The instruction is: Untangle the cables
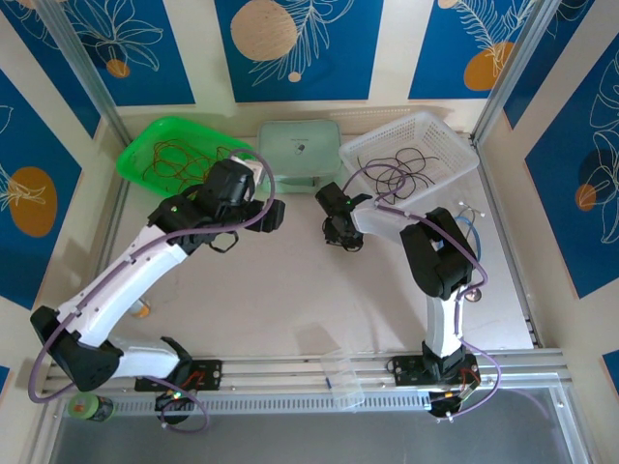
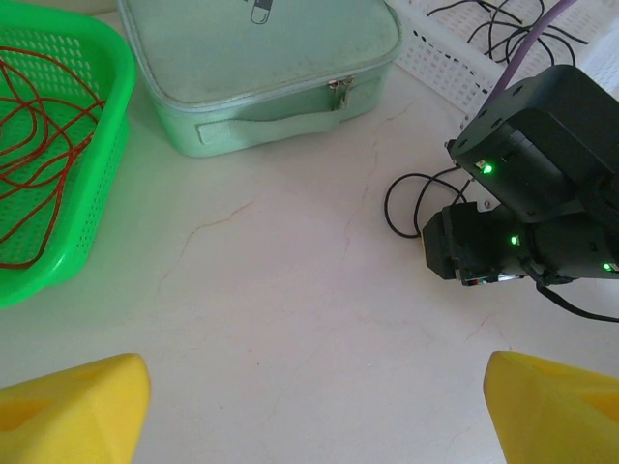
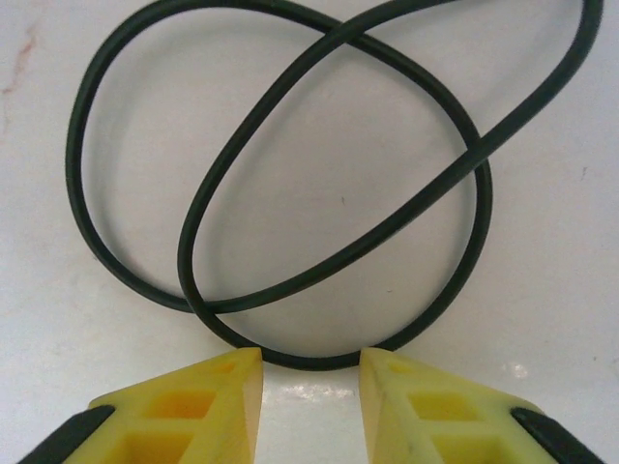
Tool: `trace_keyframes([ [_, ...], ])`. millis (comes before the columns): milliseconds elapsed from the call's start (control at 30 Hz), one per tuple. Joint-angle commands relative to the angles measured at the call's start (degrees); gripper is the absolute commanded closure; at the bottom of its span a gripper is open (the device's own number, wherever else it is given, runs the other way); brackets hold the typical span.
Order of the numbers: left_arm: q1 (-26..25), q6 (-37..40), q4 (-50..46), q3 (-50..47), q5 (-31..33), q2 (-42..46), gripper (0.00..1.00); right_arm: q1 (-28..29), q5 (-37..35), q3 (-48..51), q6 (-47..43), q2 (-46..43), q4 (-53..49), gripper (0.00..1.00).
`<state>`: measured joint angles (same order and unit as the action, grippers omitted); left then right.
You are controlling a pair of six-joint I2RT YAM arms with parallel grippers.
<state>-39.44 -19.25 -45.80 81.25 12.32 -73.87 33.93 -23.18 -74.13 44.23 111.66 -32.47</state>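
Note:
One black cable lies in loose crossed loops on the white table. Its lowest curve runs across the tips of my right gripper, whose yellow fingers stand a little apart on either side of it, not clamped. From above, the right gripper points down beside the white basket, which holds more black cables. Red cables lie in the green basket. My left gripper hovers wide open over bare table, with the black cable and the right gripper's body ahead of it.
A mint-green zip case sits between the two baskets at the back. A clear plastic cup lies on the front rail and a green tape roll at the front left. A light blue stethoscope lies by the right arm.

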Motion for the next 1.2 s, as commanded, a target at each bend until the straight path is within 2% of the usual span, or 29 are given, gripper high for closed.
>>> trace_keyframes([
  [0,0.6,-0.4,0.4,-0.1,0.4,1.6,0.11,0.9,-0.7,-1.4,-0.2,-0.1,-1.7,0.62],
  [133,0.6,-0.4,-0.1,0.6,0.5,1.7,0.11,1.7,-1.8,-3.5,-1.0,-2.9,-5.1,0.49],
  [300,0.7,-0.4,-0.5,1.5,0.2,1.5,0.11,0.3,-1.5,-7.0,-2.4,-3.1,-6.5,0.38],
  [567,0.6,-1.4,-1.6,1.7,0.3,1.8,0.11,-2.1,1.1,-14.5,-5.0,7.4,-6.8,0.36],
  [700,0.6,-2.1,-1.9,1.7,0.0,2.0,0.12,-2.6,1.4,-15.2,-5.2,10.0,-6.3,0.37],
  [833,0.6,-2.6,-1.5,1.7,-0.5,2.1,0.12,-2.8,2.3,-13.5,-5.1,10.7,-4.5,0.5],
  [933,0.6,-2.9,-1.3,1.9,-1.0,1.8,0.12,-3.0,3.2,-12.3,-5.3,10.6,-3.7,0.75],
  [1000,0.6,-2.9,-1.1,2.1,-1.2,1.5,0.12,-3.0,3.6,-11.1,-5.3,9.5,-3.2,0.96],
  [1033,0.6,-2.9,-1.1,2.1,-1.2,1.5,0.12,-3.0,3.7,-10.5,-5.3,8.7,-3.0,1.0],
  [1167,0.7,-2.8,-1.0,2.2,-1.3,1.4,0.13,-2.8,3.9,-8.9,-6.1,2.5,-3.7,1.0],
])
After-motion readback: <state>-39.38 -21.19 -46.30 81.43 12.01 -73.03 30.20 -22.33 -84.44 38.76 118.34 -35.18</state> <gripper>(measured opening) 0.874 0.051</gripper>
